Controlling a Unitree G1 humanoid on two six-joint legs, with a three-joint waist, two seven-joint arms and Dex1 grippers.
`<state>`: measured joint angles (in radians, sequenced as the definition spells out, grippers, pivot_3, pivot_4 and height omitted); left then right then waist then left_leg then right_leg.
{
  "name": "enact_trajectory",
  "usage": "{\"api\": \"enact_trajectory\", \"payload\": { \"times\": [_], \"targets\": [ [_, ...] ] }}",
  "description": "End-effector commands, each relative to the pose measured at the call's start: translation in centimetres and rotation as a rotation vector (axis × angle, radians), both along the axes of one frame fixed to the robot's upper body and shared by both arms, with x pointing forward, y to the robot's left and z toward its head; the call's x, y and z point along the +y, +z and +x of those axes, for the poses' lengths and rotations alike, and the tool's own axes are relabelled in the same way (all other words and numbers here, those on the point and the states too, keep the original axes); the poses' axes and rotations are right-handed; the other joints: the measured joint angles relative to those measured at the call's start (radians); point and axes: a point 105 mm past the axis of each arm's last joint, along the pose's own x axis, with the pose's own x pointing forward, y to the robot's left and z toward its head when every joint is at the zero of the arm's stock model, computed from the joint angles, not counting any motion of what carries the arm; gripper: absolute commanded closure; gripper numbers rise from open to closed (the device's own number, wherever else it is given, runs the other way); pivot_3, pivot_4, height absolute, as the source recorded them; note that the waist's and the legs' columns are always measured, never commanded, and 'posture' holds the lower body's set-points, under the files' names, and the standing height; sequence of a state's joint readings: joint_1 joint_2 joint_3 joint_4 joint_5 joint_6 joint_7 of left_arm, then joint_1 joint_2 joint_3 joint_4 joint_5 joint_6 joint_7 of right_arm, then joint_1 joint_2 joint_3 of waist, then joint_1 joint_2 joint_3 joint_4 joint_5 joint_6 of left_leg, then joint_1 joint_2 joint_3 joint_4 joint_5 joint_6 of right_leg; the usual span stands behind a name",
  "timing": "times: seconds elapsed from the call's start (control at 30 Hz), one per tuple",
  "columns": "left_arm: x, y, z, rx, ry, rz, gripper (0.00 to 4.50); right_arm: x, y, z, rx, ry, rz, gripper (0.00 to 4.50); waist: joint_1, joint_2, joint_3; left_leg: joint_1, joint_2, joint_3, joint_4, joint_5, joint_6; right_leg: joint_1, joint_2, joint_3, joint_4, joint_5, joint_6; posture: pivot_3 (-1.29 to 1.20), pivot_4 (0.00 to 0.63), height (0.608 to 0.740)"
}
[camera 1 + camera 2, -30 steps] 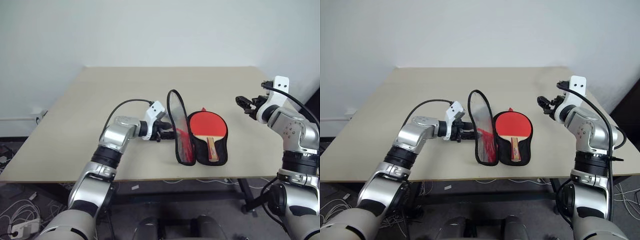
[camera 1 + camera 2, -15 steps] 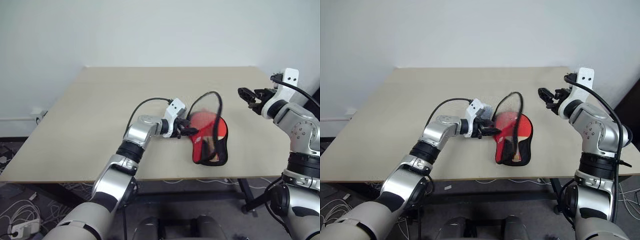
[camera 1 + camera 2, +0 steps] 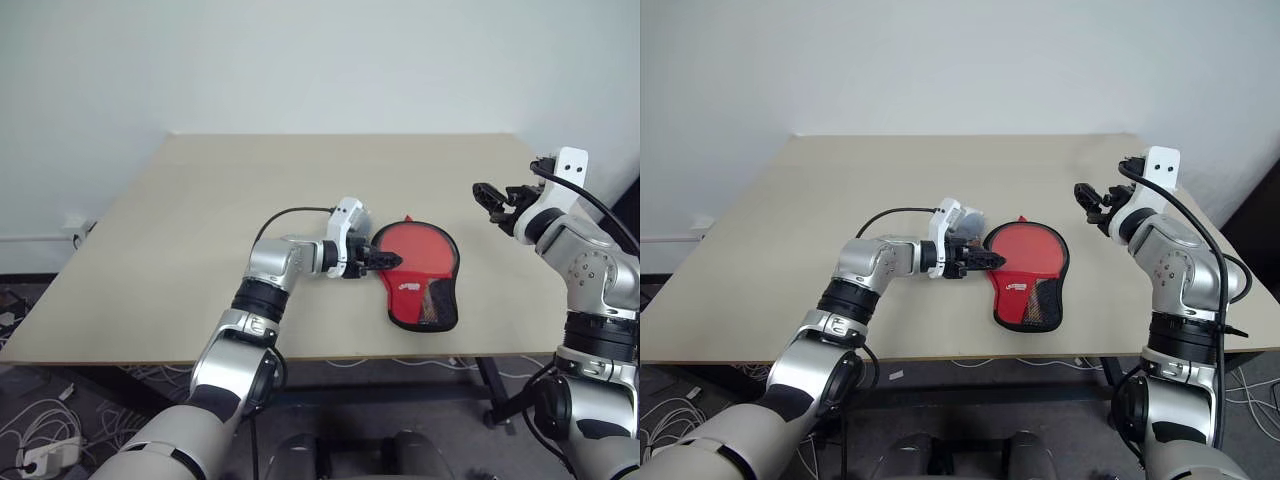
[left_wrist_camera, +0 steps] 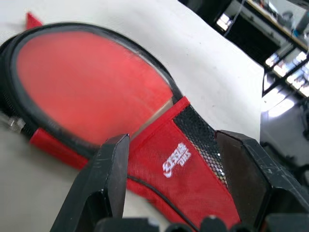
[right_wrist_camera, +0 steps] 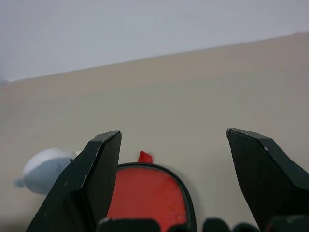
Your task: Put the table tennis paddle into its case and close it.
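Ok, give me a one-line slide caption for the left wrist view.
Left hand open over the case, flap folded down flat, red paddle visible through its clear panel.

Paddle mostly hidden under case flap; red face shows thru clear panel, handle end dim behind black mesh at 6 o'clock end. Zip state along rim too small to tell. Whether left gripper touches case edge: can't tell from head views; in left wrist view its fingers cut off by frame edge. Right wrist view: case cut off at frame edge, partly hidden behind right gripper fingers.
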<state>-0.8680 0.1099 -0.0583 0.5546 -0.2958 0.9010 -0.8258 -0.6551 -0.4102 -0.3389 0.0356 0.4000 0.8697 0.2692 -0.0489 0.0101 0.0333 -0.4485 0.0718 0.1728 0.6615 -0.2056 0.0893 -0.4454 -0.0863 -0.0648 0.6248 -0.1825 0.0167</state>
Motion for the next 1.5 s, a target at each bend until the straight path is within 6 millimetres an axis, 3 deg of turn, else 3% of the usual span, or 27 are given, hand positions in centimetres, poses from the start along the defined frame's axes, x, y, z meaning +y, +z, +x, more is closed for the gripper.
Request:
{"api": "enact_trajectory", "payload": {
  "times": [0.03, 0.5, 0.63, 0.93, 1.23, 1.33, 1.5],
  "targets": [
    [0.0, 0.0, -0.5, 0.060, 0.028, -0.041, 1.55, -0.1, 1.0, 0.0, -0.047, -0.007, 0.003, 0.71, 0.001, 0.000, 0.000, 0.000, 0.000, 0.000, 0.000, 0.000, 0.000, 0.000, 0.000, 0.000, 0.000, 0.000, 0.000, 0.00, 0.000, 0.724],
    [-0.6, -2.8, 0.4, 0.337, 0.219, -0.096, 1.55, 0.5, 0.6, 0.1, -0.036, 0.001, -0.002, 0.71, 0.001, 0.000, 0.000, 0.000, -0.001, -0.002, 0.001, 0.000, 0.000, 0.001, 0.000, -0.001, 0.000, 0.000, 0.000, 0.00, 0.000, 0.724],
    [-1.9, -3.3, 0.3, 0.384, 0.223, -0.113, 1.55, 0.5, 0.5, 0.1, -0.035, -0.003, -0.002, 0.71, 0.002, 0.000, 0.000, 0.000, -0.002, -0.003, 0.001, 0.000, 0.000, 0.002, -0.001, -0.002, 0.000, 0.000, 0.000, 0.00, 0.000, 0.724],
    [-5.7, -2.5, -0.6, 0.441, 0.148, -0.185, 1.55, 0.4, 0.3, 0.0, -0.029, -0.016, -0.011, 0.71, 0.002, 0.000, 0.000, 0.000, -0.004, -0.007, 0.001, 0.000, 0.001, 0.004, -0.002, -0.003, 0.000, 0.000, 0.000, 0.00, 0.000, 0.724],
    [-6.3, -2.7, -0.7, 0.467, 0.152, -0.186, 1.55, 0.3, 0.1, -0.1, -0.024, -0.024, -0.013, 0.71, 0.001, 0.000, 0.000, -0.001, -0.005, -0.009, 0.001, -0.001, 0.001, 0.003, -0.001, -0.003, 0.000, 0.000, 0.000, 0.00, 0.000, 0.724],
    [-6.1, -2.6, -0.6, 0.468, 0.162, -0.198, 2.16, 0.3, 0.0, -0.1, -0.022, -0.027, -0.015, 0.71, 0.001, 0.000, 0.000, -0.001, -0.005, -0.009, 0.001, -0.001, 0.001, 0.003, -0.001, -0.003, 0.000, 0.000, 0.000, 0.00, 0.000, 0.724],
    [-5.9, -2.6, -0.6, 0.474, 0.161, -0.193, 3.91, 0.4, 0.0, 0.0, -0.024, -0.028, -0.018, 0.71, 0.001, 0.000, 0.000, -0.001, -0.005, -0.010, 0.001, -0.001, 0.001, 0.003, -0.001, -0.003, 0.000, 0.000, 0.000, 0.00, 0.000, 0.724]
  ]
}}
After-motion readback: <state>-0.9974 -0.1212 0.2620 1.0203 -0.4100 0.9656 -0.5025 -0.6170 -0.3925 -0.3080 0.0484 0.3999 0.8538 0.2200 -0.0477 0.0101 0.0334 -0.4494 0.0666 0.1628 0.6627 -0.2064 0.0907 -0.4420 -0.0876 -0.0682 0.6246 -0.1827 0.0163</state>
